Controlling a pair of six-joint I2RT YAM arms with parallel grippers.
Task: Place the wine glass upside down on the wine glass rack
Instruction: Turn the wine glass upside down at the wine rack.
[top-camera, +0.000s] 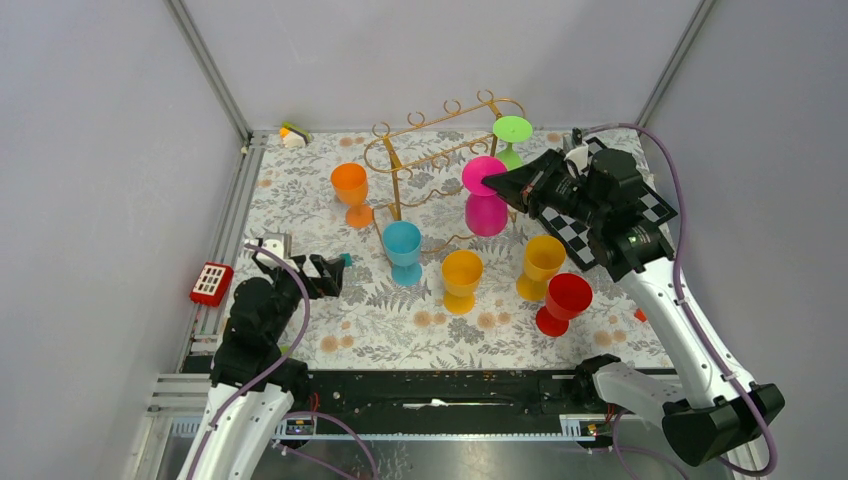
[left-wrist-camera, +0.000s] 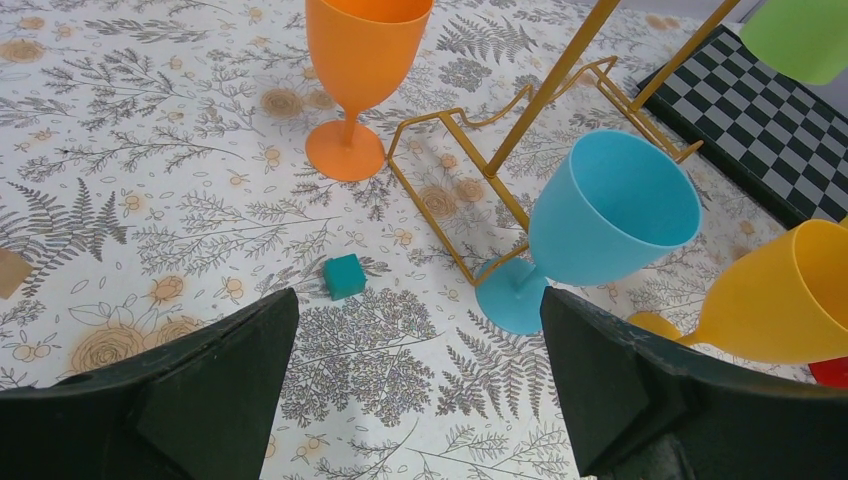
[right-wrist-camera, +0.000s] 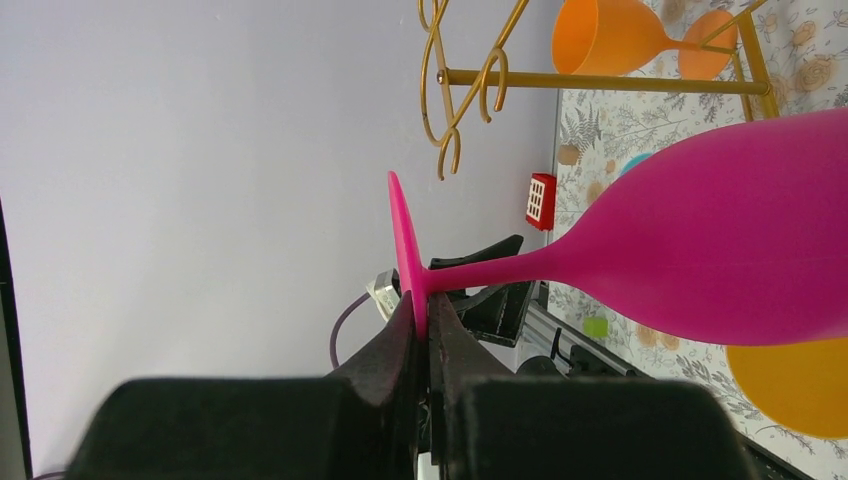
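Two grippers: nearest, the left gripper hangs spread wide, idle. Beyond, the right gripper pinches the foot rim of the inverted magenta plastic wine glass just beside the gold thin-wire rack. I'd keep the foot level and slide the stem between the rails slowly.

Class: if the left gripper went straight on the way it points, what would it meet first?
Probably the orange glass ahead of the open left gripper; the blue glass stands to the right. Depth is unclear.
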